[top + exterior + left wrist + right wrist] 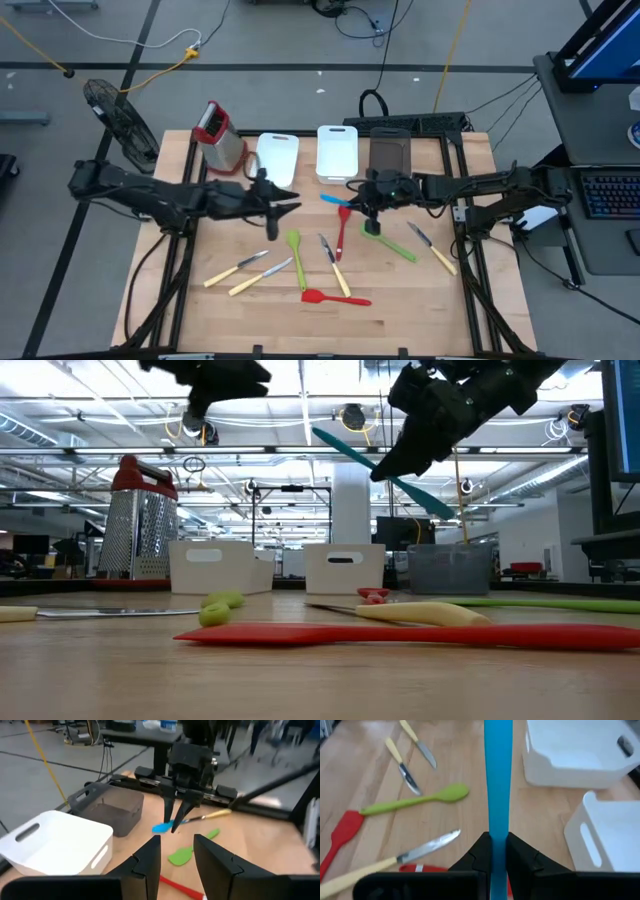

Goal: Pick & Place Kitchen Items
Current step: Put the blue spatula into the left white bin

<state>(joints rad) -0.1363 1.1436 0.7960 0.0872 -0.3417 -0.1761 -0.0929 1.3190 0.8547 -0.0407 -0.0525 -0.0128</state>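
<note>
My right gripper (363, 206) hangs over the table's middle, in front of the dark grey bin (390, 152), shut on a blue utensil (333, 199). My left gripper (275, 206) hovers left of it, facing it, open and empty (176, 854). Flat on the wooden table lie a green spoon (295, 252), a red spoon (342, 226), a green spatula (392, 242), a red spatula (335, 297) and several yellow-handled knives (238, 268). My right gripper pinches the blue utensil's flat handle (499, 832) between its two fingers. It comes from the table's right, slanting down. The utensil runs on past the fingertips toward the left, its broad end (161, 827) leading. It is lifted clear of the table and tilted (345, 448).
Two white bins (278, 158) (338, 150) and the dark grey bin stand in a row at the far edge. A red-topped metal grater (220, 135) stands at the far left. The utensils are scattered over the near half of the table.
</note>
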